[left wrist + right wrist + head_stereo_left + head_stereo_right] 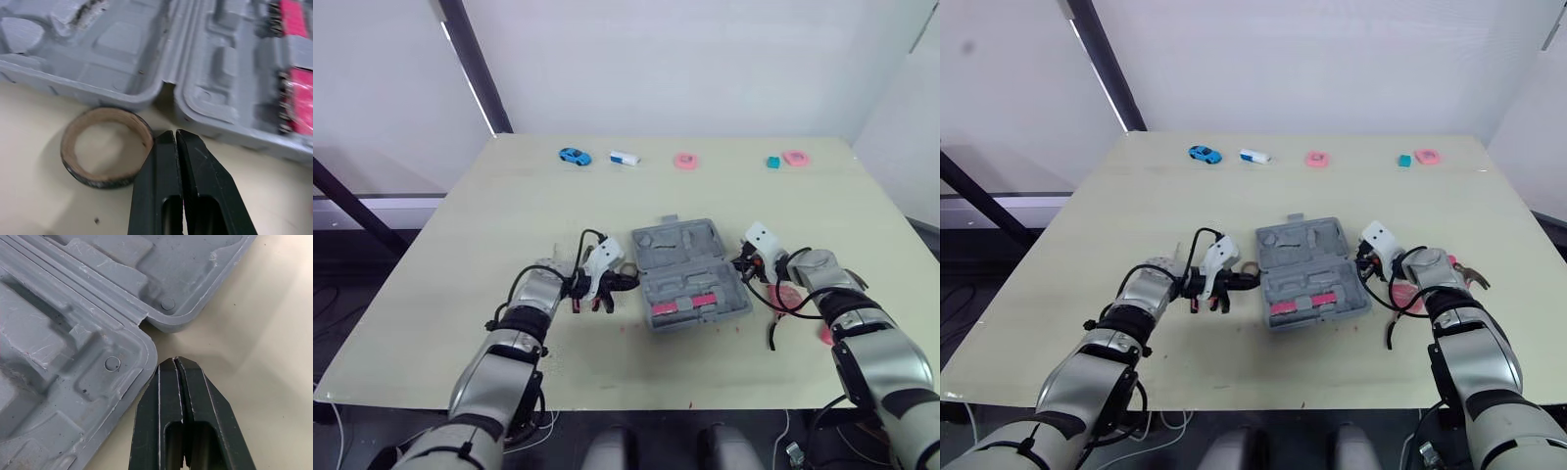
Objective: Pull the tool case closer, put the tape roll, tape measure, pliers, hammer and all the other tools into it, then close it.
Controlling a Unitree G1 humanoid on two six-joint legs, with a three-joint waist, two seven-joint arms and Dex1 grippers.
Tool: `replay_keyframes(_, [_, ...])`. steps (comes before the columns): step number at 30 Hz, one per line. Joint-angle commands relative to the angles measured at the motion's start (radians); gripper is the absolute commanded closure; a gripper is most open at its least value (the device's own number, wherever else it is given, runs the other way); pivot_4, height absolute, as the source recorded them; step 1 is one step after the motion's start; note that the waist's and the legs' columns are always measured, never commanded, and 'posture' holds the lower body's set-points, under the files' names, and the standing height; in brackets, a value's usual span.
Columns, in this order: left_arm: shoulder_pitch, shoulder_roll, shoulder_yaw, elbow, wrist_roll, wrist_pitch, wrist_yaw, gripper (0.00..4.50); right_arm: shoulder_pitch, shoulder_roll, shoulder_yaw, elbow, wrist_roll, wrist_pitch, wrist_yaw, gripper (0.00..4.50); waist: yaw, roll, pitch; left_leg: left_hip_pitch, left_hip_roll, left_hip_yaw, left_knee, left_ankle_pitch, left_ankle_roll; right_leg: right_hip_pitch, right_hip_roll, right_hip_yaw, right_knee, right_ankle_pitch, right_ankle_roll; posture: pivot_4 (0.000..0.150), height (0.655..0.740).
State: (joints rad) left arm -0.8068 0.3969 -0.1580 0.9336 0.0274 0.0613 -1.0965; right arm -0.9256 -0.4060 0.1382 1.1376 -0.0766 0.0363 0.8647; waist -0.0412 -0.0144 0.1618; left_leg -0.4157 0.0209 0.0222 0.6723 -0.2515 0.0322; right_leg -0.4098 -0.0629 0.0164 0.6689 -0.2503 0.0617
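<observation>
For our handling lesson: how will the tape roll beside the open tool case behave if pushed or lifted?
The tape roll lies flat, hole up, so it should slide, not roll. Its thin ring looks light and might squash if pinched hard.

The tool case [690, 274] is moulded grey plastic with a matt finish. Its inner recesses and rim carry fine scratches and scuff marks. The pink pieces [299, 98] seated inside the case look like smoother plastic with a slight gloss. The tape roll [98, 178] just beside the case has a brown, paper-like matt inner face and a dark, rough, worn outer band. The table [509, 215] under the case has a pale, smooth, matt top with small specks. The fingers of the left gripper [176, 134] and the right gripper [174, 361], both next to the case, are black and smooth with a dull sheen; whether they are plastic or metal cannot be told.
</observation>
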Motion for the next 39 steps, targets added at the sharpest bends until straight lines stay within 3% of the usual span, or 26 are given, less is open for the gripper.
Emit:
replay_keyframes(1, [-0.03,-0.009,0.004,0.027,0.008,-0.035,0.024,4.39,-0.027,-0.005,-0.016,-0.011,0.0,-0.018,-0.001,4.5,0.0,0.0,0.0,0.0,0.0,0.0,0.0,0.0,0.0,0.0,0.0,0.0,0.0,0.0,0.0,0.15,0.74])
replay_keyframes(13, [-0.05,-0.052,0.003,0.086,0.025,-0.077,0.055,4.39,-0.036,0.004,-0.016,-0.003,0.003,-0.037,0.019,4.5,0.0,0.0,0.0,0.0,0.0,0.0,0.0,0.0,0.0,0.0,0.0,0.0,0.0,0.0,0.0,0.15,0.74])
replay_keyframes(27, [-0.002,-0.048,-0.014,0.026,0.025,-0.065,-0.006,4.39,0.033,-0.008,-0.001,-0.071,0.017,-0.04,0.197,4.5,0.0,0.0,0.0,0.0,0.0,0.0,0.0,0.0,0.0,0.0,0.0,0.0,0.0,0.0,0.0,0.15,0.74])
replay_keyframes(32, [0.035,-0.036,-0.033,-0.045,0.026,-0.043,-0.051,4.39,0.103,-0.033,-0.002,-0.179,0.03,-0.004,0.23,4.5,0.0,0.0,0.0,0.0,0.0,0.0,0.0,0.0,0.0,0.0,0.0,0.0,0.0,0.0,0.0,0.15,0.74])
replay_keyframes(39, [0.159,-0.013,-0.078,-0.311,0.016,0.064,-0.115,4.39,0.306,-0.097,0.004,-0.538,0.087,0.187,0.287,4.5,0.007,0.0,0.0,0.0,0.0,0.0,0.0,0.0,0.0,0.0,0.0,0.0,-0.001,0.0,0.0,0.15,0.74])
